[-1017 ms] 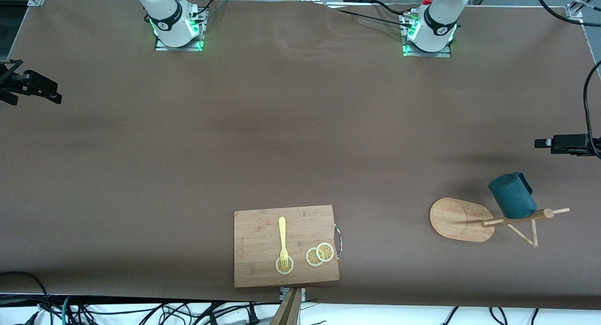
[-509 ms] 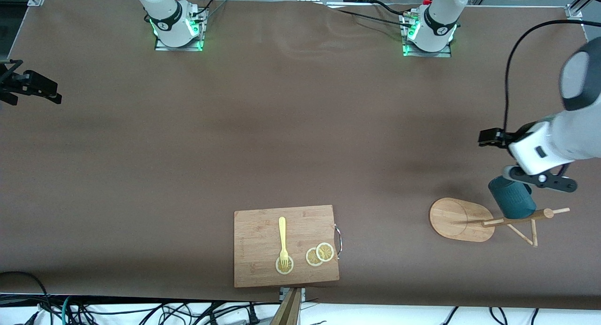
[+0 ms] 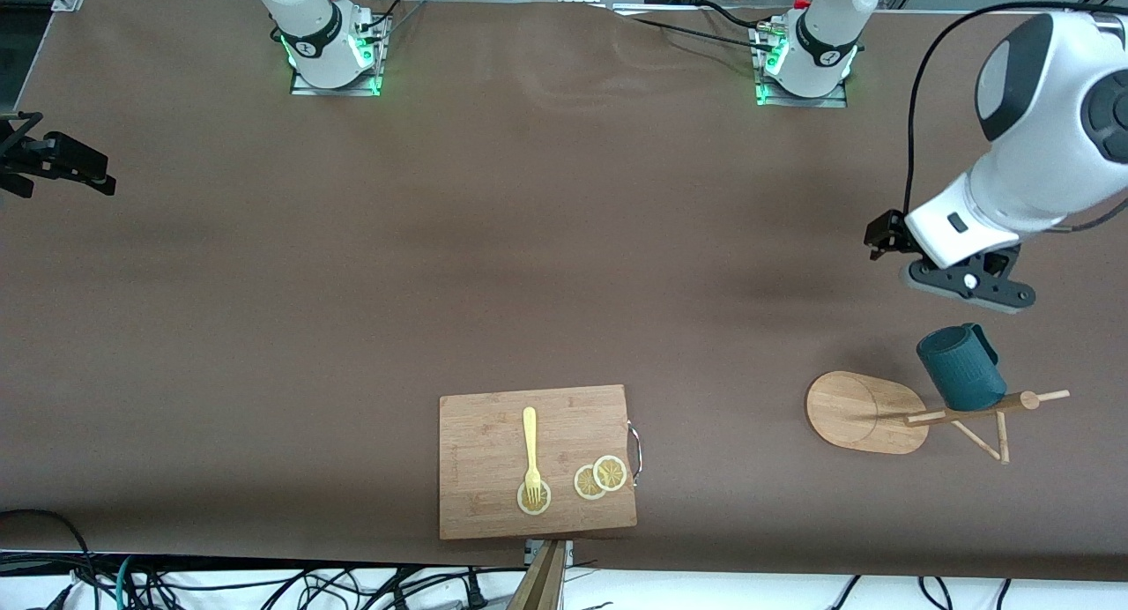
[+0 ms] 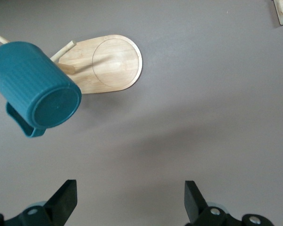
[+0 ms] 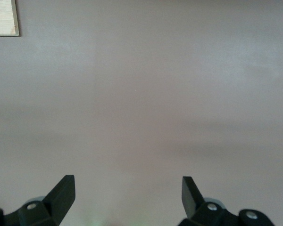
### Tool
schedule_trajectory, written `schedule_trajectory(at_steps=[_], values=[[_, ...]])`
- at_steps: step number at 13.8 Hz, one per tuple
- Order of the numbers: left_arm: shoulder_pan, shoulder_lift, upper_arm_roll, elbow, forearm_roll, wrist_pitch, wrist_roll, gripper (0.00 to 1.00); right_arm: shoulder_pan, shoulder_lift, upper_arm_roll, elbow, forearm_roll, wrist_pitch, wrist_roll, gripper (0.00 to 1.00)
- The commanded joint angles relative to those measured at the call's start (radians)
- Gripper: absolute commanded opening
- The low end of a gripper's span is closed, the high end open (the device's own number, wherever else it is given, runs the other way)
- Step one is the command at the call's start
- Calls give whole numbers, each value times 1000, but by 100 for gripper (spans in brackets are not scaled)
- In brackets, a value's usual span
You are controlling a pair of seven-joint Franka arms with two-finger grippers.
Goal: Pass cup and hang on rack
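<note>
Cup hung on rack, left claw wide open, empty, right claw likewise, mostly out of frame.

The mug tree stands toward the left arm's end of the desk, its pegs sticking out sideways, and the teal mug hangs on one of them, blocking any approach on that side of the post. The left gripper hangs over bare desk near the mug tree, fingers spread and touching nothing. The cutting board, well apart from the mug tree, carries a fork and lemon slices. Between the mug tree and the cutting board the desk lies bare. The right gripper is spread over bare desk.
</note>
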Motion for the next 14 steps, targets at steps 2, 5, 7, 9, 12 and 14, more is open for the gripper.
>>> schedule_trajectory(at_steps=[2, 5, 7, 9, 12, 14], values=[[-28, -92, 34, -20, -10, 15, -91, 100, -5, 7, 0, 20, 10, -6, 1, 100], [-126, -136, 175, -37, -132, 3, -77, 100, -5, 7, 2, 20, 10, -6, 1, 100], [-162, -152, 191, -37, -104, 0, -85, 100, -5, 7, 0, 20, 10, -6, 1, 100], [-148, -150, 191, -28, -98, -6, -82, 100, -5, 7, 2, 20, 11, -6, 1, 100], [-136, -147, 189, -23, -91, -50, -82, 100, -4, 7, 2, 20, 11, -4, 3, 100], [-134, -147, 188, -23, -91, -55, -82, 100, -5, 7, 2, 20, 11, -4, 3, 100]])
